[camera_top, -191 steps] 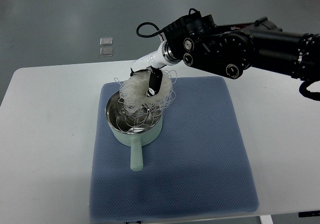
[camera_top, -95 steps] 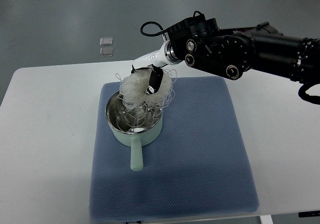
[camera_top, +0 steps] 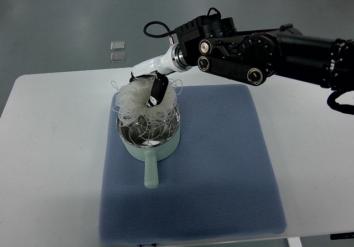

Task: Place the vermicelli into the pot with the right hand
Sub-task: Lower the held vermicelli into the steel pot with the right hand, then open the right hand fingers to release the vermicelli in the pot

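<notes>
A pale green pot [camera_top: 147, 138] with a steel inside and a short handle toward me stands on a blue mat [camera_top: 221, 169]. My right hand [camera_top: 148, 87] reaches in from the right on a black arm and is shut on a white bundle of vermicelli [camera_top: 138, 101]. The bundle hangs over the pot's far rim, and its lower strands dip into the pot. The black fingers [camera_top: 156, 91] wrap the top of the bundle. The left arm is not in view.
The mat lies on a white table [camera_top: 50, 147]. Two small clear squares [camera_top: 117, 51] lie on the grey floor beyond the table's far edge.
My right hand has moved left with the vermicelli, from over the pot's far right side to over the middle of its far side. The pot has not moved.
</notes>
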You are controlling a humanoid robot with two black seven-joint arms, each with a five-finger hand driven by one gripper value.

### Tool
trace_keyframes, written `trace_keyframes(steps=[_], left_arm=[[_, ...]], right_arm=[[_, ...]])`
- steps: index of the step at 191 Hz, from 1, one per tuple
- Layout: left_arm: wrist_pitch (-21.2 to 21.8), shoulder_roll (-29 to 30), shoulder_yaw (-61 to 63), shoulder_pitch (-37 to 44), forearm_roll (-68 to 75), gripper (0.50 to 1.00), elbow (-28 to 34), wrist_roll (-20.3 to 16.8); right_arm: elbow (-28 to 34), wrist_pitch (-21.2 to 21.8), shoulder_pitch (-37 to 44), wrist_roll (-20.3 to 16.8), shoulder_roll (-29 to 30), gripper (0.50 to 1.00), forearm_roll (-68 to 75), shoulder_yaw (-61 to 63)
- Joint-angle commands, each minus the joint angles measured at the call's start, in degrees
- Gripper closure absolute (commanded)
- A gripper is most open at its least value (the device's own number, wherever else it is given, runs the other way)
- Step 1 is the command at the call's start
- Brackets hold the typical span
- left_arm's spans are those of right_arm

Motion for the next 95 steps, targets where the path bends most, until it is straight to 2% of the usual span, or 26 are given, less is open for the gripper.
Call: trace_keyframes(steps=[1, 18, 25, 33, 35, 38, 39, 40, 41, 42, 43, 44, 50, 95], left_arm=[[0.00, 0.00, 0.00, 0.00, 0.00, 0.500, -0.01, 0.00], [0.00, 0.00, 0.00, -0.08, 0.00, 0.500, -0.01, 0.00], [0.00, 0.00, 0.00, 0.00, 0.00, 0.500, -0.01, 0.09], [0.00, 0.00, 0.00, 0.00, 0.00, 0.500, -0.01, 0.09], [0.00, 0.00, 0.00, 0.00, 0.00, 0.500, -0.01, 0.09], [0.00, 0.00, 0.00, 0.00, 0.00, 0.500, -0.01, 0.09], [0.00, 0.00, 0.00, 0.00, 0.00, 0.500, -0.01, 0.09], [0.00, 0.00, 0.00, 0.00, 0.00, 0.500, -0.01, 0.09], [0.00, 0.00, 0.00, 0.00, 0.00, 0.500, -0.01, 0.09], [0.00, 0.00, 0.00, 0.00, 0.00, 0.500, -0.01, 0.09], [0.00, 0.00, 0.00, 0.00, 0.00, 0.500, -0.01, 0.09], [0.00, 0.00, 0.00, 0.00, 0.00, 0.500, -0.01, 0.09], [0.00, 0.00, 0.00, 0.00, 0.00, 0.500, -0.01, 0.09], [0.00, 0.00, 0.09, -0.08, 0.00, 0.500, -0.01, 0.09]], right_arm=[[0.13, 0.06, -0.79, 0.08, 0.00, 1.000, 0.56, 0.04], [0.13, 0.06, -1.67, 0.35, 0.00, 1.000, 0.56, 0.04], [0.22, 0.06, -2.20, 0.43, 0.00, 0.930, 0.64, 0.04], [0.40, 0.06, -2.55, 0.61, 0.00, 0.877, 0.65, 0.04], [0.40, 0.06, -2.55, 0.61, 0.00, 0.877, 0.65, 0.04], [0.57, 0.06, -2.64, 0.61, 0.00, 0.832, 0.56, 0.13], [0.57, 0.06, -2.64, 0.61, 0.00, 0.832, 0.56, 0.13], [0.66, 0.06, -2.72, 0.61, 0.00, 0.806, 0.64, 0.13], [0.66, 0.06, -2.72, 0.61, 0.00, 0.805, 0.65, 0.13], [0.66, 0.06, -2.81, 0.61, 0.00, 0.781, 0.65, 0.13], [0.66, 0.06, -2.81, 0.61, 0.00, 0.781, 0.65, 0.13], [0.66, 0.06, -2.81, 0.70, 0.00, 0.755, 0.65, 0.13], [0.84, 0.06, -2.90, 0.70, 0.00, 0.709, 0.65, 0.13], [0.92, 0.32, -3.60, 0.70, 0.00, 0.671, 0.65, 0.13]])
